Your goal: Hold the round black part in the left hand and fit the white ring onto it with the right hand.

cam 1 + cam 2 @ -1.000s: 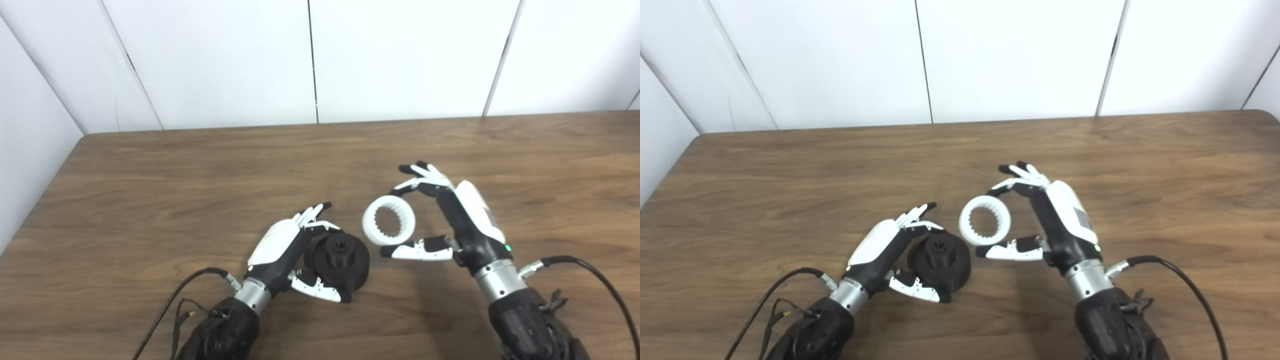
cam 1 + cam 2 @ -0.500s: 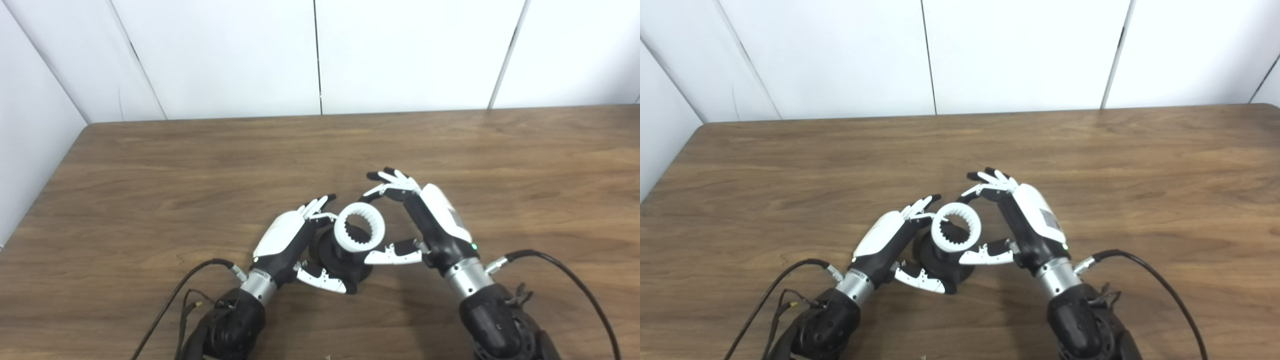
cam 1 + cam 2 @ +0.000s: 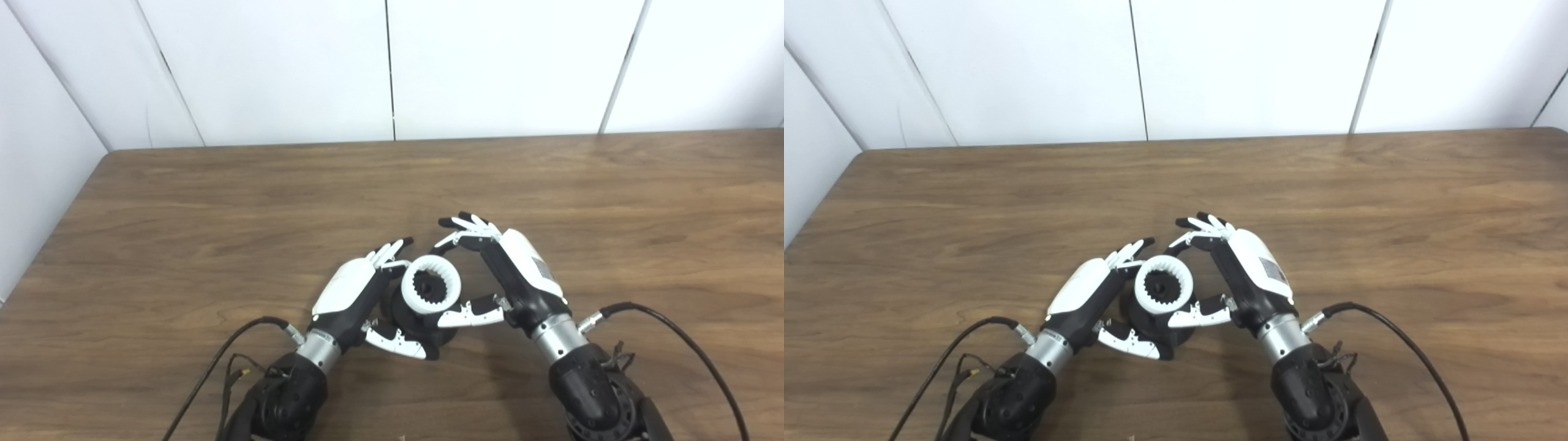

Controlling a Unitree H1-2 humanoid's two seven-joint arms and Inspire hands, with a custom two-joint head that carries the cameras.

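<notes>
White ring [image 3: 430, 285] now over the hub of the round black part [image 3: 409, 314], no longer off to its right. Right hand [image 3: 499, 272] pinching ring; left hand [image 3: 361, 300] cupping part on table [image 3: 184, 220]. Looks aligned, likely not seated; press down next.

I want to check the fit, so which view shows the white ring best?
Both show the white ring clearly. The left eye view is slightly better, with the toothed inside and black part inside it more open. The right eye view shows the same, the right hand closer alongside.

place: lab bench | evidence: wooden table [image 3: 184, 202]; plain white wall panels [image 3: 275, 67]
</notes>
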